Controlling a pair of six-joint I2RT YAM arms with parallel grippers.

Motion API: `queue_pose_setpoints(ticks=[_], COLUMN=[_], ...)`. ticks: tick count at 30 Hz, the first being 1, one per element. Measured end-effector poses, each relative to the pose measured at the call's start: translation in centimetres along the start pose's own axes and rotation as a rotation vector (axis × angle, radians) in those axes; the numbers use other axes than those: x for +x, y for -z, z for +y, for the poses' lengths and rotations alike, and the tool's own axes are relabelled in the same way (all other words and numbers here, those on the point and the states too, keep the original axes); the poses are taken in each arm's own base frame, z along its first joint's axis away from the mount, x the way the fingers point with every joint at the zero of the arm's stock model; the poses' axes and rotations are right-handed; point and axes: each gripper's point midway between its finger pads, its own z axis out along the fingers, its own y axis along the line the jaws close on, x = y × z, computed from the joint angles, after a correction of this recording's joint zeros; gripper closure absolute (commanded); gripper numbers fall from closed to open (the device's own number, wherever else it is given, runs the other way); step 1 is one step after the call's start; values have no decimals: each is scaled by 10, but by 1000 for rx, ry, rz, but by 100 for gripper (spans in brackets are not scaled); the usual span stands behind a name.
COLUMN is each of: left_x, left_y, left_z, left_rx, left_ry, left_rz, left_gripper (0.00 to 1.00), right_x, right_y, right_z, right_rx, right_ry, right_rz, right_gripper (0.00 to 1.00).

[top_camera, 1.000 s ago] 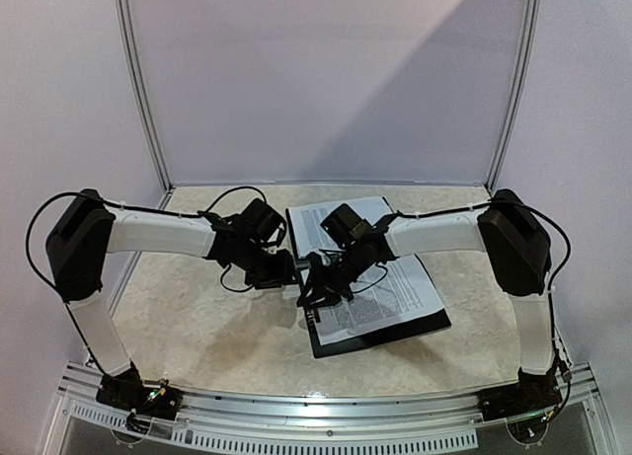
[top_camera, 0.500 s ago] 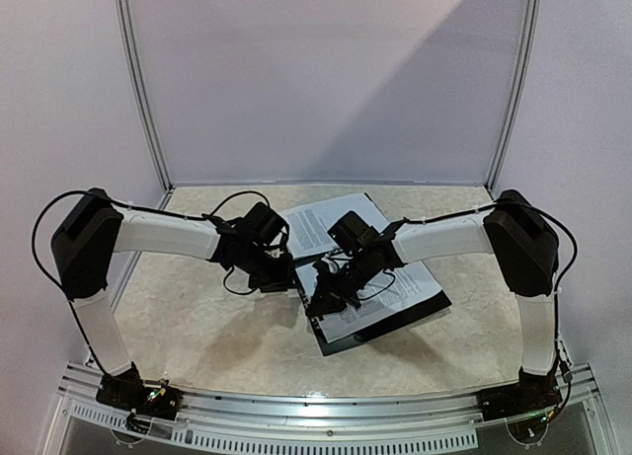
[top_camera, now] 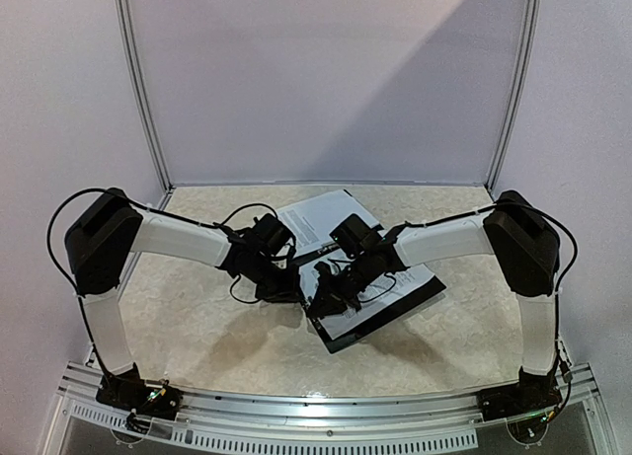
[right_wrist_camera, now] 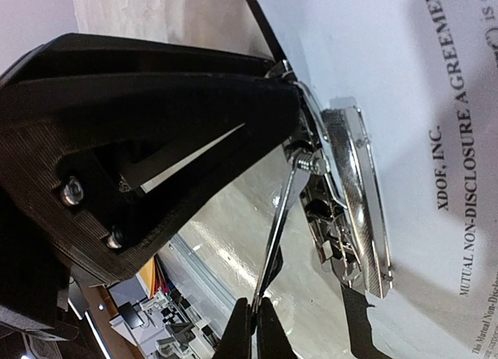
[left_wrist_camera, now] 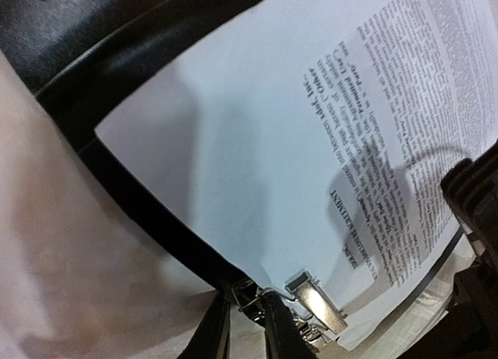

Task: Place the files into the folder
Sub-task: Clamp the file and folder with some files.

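Your right end effector [right_wrist_camera: 251, 316] is clamped on the thin wire lever [right_wrist_camera: 280, 227] of the metal clip [right_wrist_camera: 358, 195]. That is most likely so you can raise the clip's bar and let paper slide beneath it. Your left end effector [left_wrist_camera: 247, 311] sits at the same clip from the other side with its fingers nearly together. You cannot tell from these views whether they actually pinch anything.

The files [left_wrist_camera: 257, 141] lie face up on the open folder [left_wrist_camera: 144, 207], near the centre of the overhead frame on the worktop [top_camera: 197, 317]. The top sheet's corner is just beside the clip, and one sheet pokes out toward the upper middle of that frame.

From above, both wrists hide the clip. It is hard to make out how many sheets there are, or whether any edge is already under the clip.
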Motion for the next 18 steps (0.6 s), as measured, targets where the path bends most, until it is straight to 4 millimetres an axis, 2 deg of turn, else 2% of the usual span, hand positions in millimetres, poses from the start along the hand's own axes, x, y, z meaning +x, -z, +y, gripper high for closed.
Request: queue_pose_setpoints(ticks=[3, 5, 7, 18], left_x=[0, 0, 0, -10], left_y=[-1, -2, -3, -12], left_z=[-1, -2, -2, -12], left_rx=[8, 10, 6, -31], left_ry=[2, 3, 11, -40], left_rz=[3, 5, 8, -5], left_gripper=[87, 95, 100, 100], right_x=[0, 0, 0, 0], right_y=[0, 0, 0, 5], right_z=[0, 0, 0, -8], right_rx=[-1, -1, -1, 42], right_ry=[-3, -3, -2, 49], right_rz=[-1, -1, -1, -20], right_gripper=[98, 97, 96, 96])
